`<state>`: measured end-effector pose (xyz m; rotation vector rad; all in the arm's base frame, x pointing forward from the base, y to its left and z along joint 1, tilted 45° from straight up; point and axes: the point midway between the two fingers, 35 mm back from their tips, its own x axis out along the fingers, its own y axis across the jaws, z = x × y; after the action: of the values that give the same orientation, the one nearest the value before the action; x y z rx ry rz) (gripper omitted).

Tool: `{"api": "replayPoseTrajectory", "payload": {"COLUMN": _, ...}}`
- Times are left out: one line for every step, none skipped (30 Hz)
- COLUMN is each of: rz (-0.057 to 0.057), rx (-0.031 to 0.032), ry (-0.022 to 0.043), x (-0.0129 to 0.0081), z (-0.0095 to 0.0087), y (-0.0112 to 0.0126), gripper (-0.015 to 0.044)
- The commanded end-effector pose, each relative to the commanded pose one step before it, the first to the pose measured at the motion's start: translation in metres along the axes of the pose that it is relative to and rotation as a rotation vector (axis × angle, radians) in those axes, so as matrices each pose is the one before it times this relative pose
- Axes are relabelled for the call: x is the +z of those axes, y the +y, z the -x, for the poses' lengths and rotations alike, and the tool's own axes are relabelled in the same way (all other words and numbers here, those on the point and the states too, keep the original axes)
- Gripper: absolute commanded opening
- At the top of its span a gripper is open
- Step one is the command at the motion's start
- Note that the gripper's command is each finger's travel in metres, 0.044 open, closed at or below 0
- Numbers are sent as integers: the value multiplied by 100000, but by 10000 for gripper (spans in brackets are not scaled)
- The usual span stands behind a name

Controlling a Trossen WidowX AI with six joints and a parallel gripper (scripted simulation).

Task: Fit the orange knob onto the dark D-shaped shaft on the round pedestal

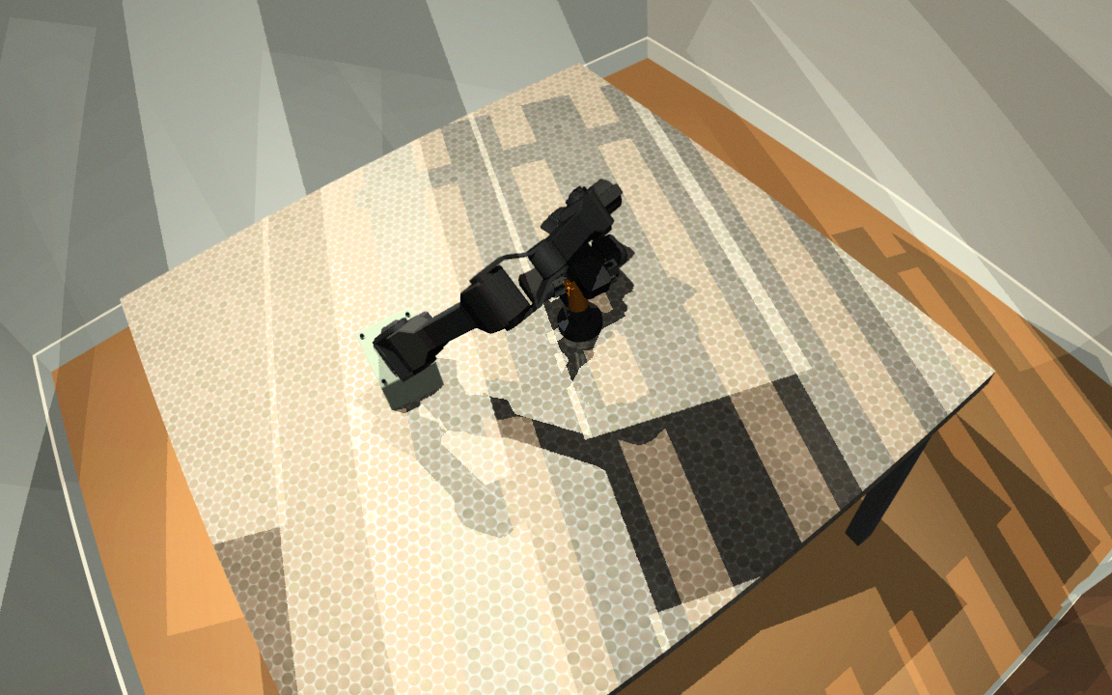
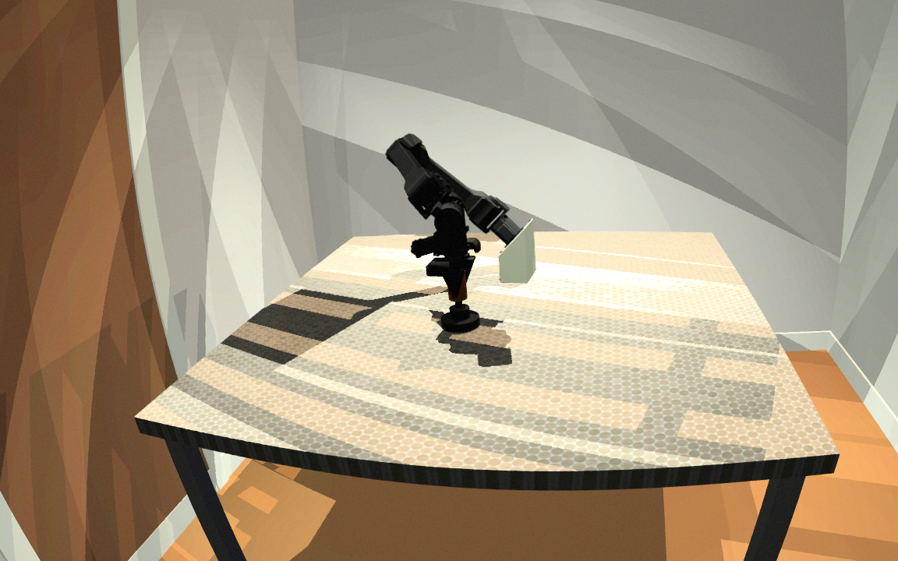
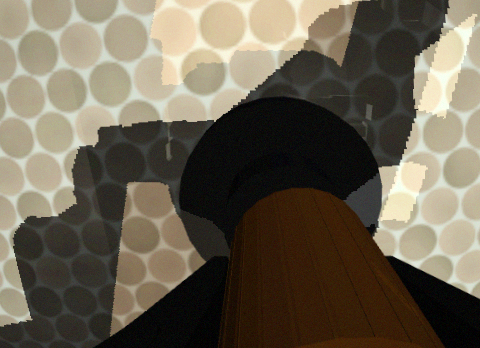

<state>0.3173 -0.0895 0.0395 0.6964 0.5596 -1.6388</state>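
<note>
While we hold the orange knob (image 3: 314, 302) clamped between the jaws of the gripper (image 2: 457, 279), everything hangs on how the knob's long axis sits over the shaft. In the exterior view the knob points straight down from the gripper, its lower end right above the round pedestal (image 2: 459, 320), with only a short dark neck showing between the two; we take that neck for the shaft, though it is too small to be sure. In the wrist view the knob runs away from us toward the pedestal (image 3: 220, 162), whose dark disc shows around the knob's far end, more of it to the left than to the right, so we judge the axis roughly centred but not seated. The knob's bottom stands clear of the pedestal's top, so it has not slid down. We cannot see the flat on the shaft or in the hole, so the coming move, as we judge it, is a turn about the vertical axis under light downward pressure until the flats meet.
</note>
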Motion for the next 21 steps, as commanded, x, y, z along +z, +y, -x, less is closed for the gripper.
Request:
{"api": "replayPoseTrajectory", "payload": {"rz": -9340, "rx": 382, "ry": 132, "x": -157, "z": 110, "y": 94, "gripper": 0}}
{"api": "replayPoseTrajectory", "payload": {"rz": -1, "rx": 1, "ry": 0, "x": -29, "z": -40, "y": 18, "gripper": 0}}
{"api": "replayPoseTrajectory", "payload": {"rz": -1, "rx": 1, "ry": 0, "x": -31, "z": -39, "y": 18, "gripper": 0}}
{"api": "replayPoseTrajectory", "payload": {"rz": -1, "rx": 1, "ry": 0, "x": -14, "z": -24, "y": 23, "gripper": 0}}
{"api": "replayPoseTrajectory", "payload": {"rz": -1, "rx": 2, "ry": 0, "x": 0, "z": -7, "y": 32, "gripper": 0}}
{"api": "replayPoseTrajectory", "payload": {"rz": -1, "rx": 1, "ry": 0, "x": 14, "z": 8, "y": 36, "gripper": 0}}
{"api": "replayPoseTrajectory", "payload": {"rz": -1, "rx": 1, "ry": 0, "x": 19, "z": 19, "y": 24, "gripper": 0}}
{"api": "replayPoseTrajectory", "payload": {"rz": -1, "rx": 1, "ry": 0, "x": 23, "z": 26, "y": 26, "gripper": 0}}
{"api": "replayPoseTrajectory", "payload": {"rz": -1, "rx": 1, "ry": -1, "x": 34, "z": 13, "y": 33, "gripper": 0}}
{"api": "replayPoseTrajectory", "payload": {"rz": 0, "rx": 0, "ry": -1, "x": 15, "z": -5, "y": 3, "gripper": 0}}
{"api": "replayPoseTrajectory", "payload": {"rz": 1, "rx": 0, "ry": -1, "x": 9, "z": -15, "y": -14, "gripper": 0}}
{"api": "replayPoseTrajectory", "payload": {"rz": 1, "rx": -1, "ry": -1, "x": 8, "z": -16, "y": -20, "gripper": 0}}
{"api": "replayPoseTrajectory", "payload": {"rz": 1, "rx": -1, "ry": -1, "x": 8, "z": -11, "y": -20, "gripper": 0}}
{"api": "replayPoseTrajectory", "payload": {"rz": 1, "rx": -1, "ry": 0, "x": 7, "z": -3, "y": -18, "gripper": 0}}
{"api": "replayPoseTrajectory", "payload": {"rz": 1, "rx": -1, "ry": 0, "x": 4, "z": 3, "y": -15, "gripper": 0}}
{"api": "replayPoseTrajectory", "payload": {"rz": 1, "rx": -1, "ry": 0, "x": -3, "z": 4, "y": -16, "gripper": 0}}
{"api": "replayPoseTrajectory", "payload": {"rz": 1, "rx": -1, "ry": 0, "x": -10, "z": 1, "y": -20, "gripper": 0}}
{"api": "replayPoseTrajectory", "payload": {"rz": 1, "rx": -1, "ry": 1, "x": -14, "z": -4, "y": -25, "gripper": 0}}
{"api": "replayPoseTrajectory", "payload": {"rz": 1, "rx": -1, "ry": 0, "x": -18, "z": -10, "y": -30, "gripper": 0}}
{"api": "replayPoseTrajectory", "payload": {"rz": 1, "rx": -1, "ry": 1, "x": -20, "z": -10, "y": -25, "gripper": 0}}
{"api": "replayPoseTrajectory", "payload": {"rz": 0, "rx": 0, "ry": 1, "x": -18, "z": -4, "y": -13, "gripper": 0}}
